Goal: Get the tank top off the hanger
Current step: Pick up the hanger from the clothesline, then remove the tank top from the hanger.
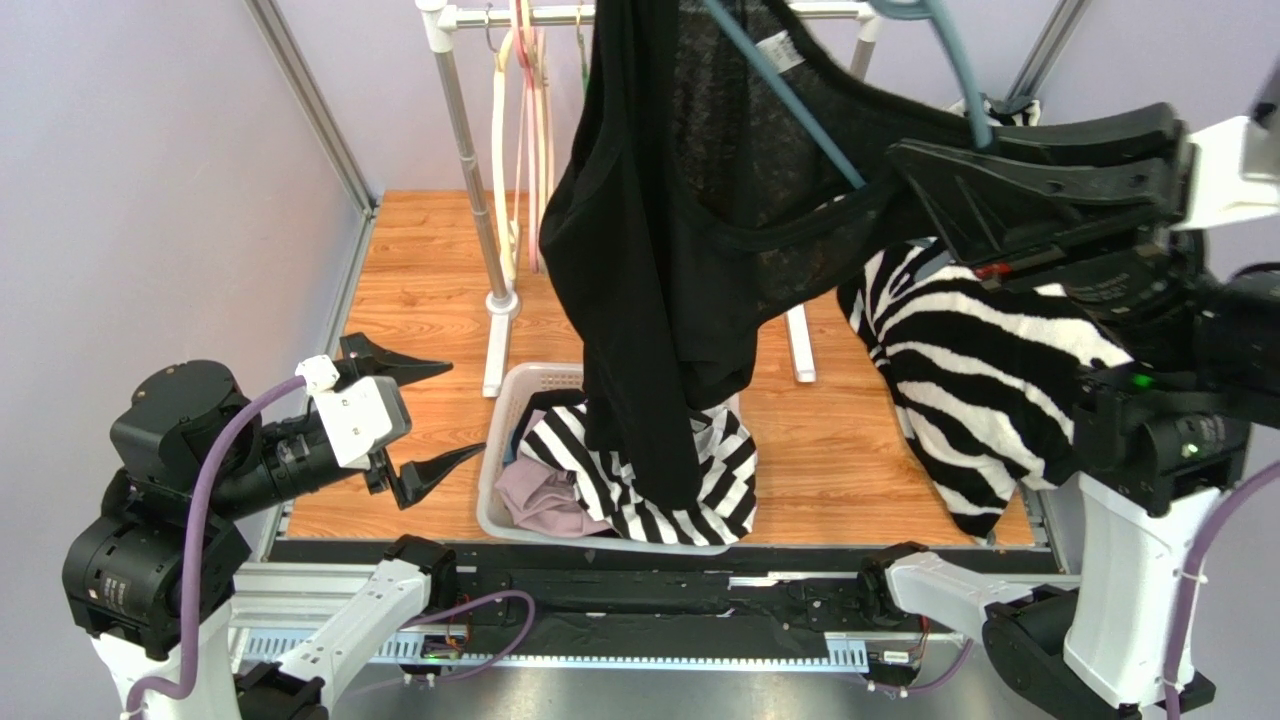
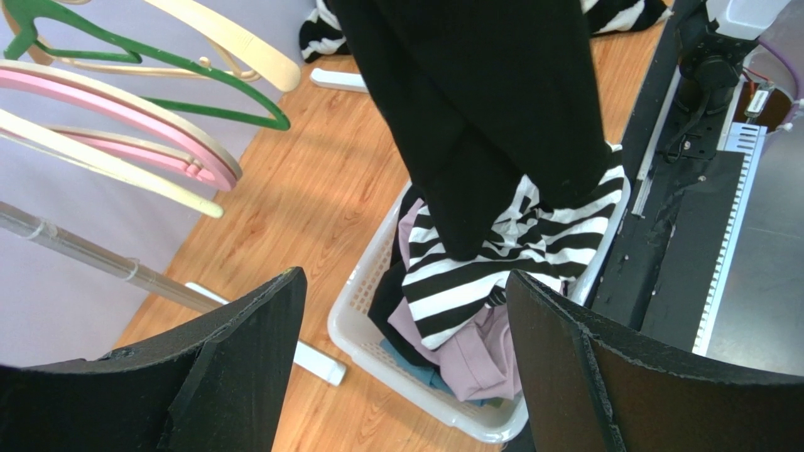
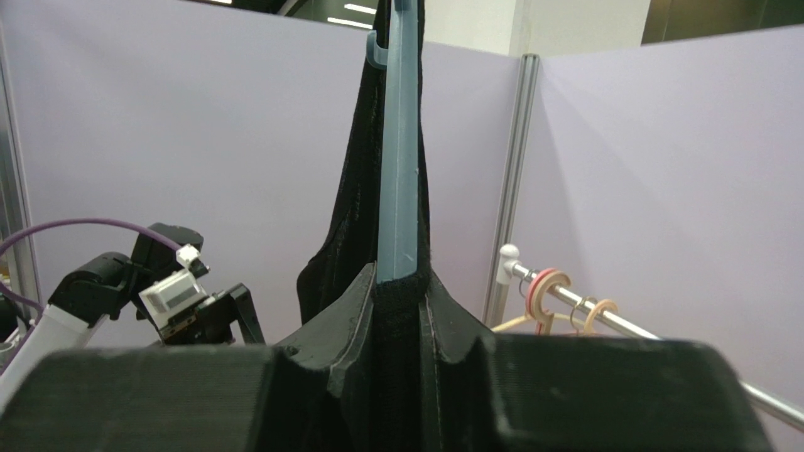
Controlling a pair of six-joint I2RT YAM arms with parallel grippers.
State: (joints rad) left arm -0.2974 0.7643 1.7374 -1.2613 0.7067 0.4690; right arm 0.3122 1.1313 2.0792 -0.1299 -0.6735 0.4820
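Fingers (image 3: pixel 351 315) of the right gripper (image 3: pixel 401 287) pinch the blue hanger (image 3: pixel 398 160) carrying the black tank top (image 1: pixel 661 225); the left gripper (image 1: pixel 455 408) is spread wide, holding nothing.

Held high at the far right, the hanger slants up and left through the tank top, and black fabric lies against its bar right at the grip. The garment hangs long, its lower end reaching the white basket (image 1: pixel 501 450) at the near centre of the wooden counter (image 1: pixel 436 255), over a striped garment (image 1: pixel 669 488) lying inside. The left gripper sits near left, just beside the basket. A zebra-print cloth (image 1: pixel 977 360) drapes below the right gripper, and a rack (image 1: pixel 466 135) with bare hangers stands far centre.
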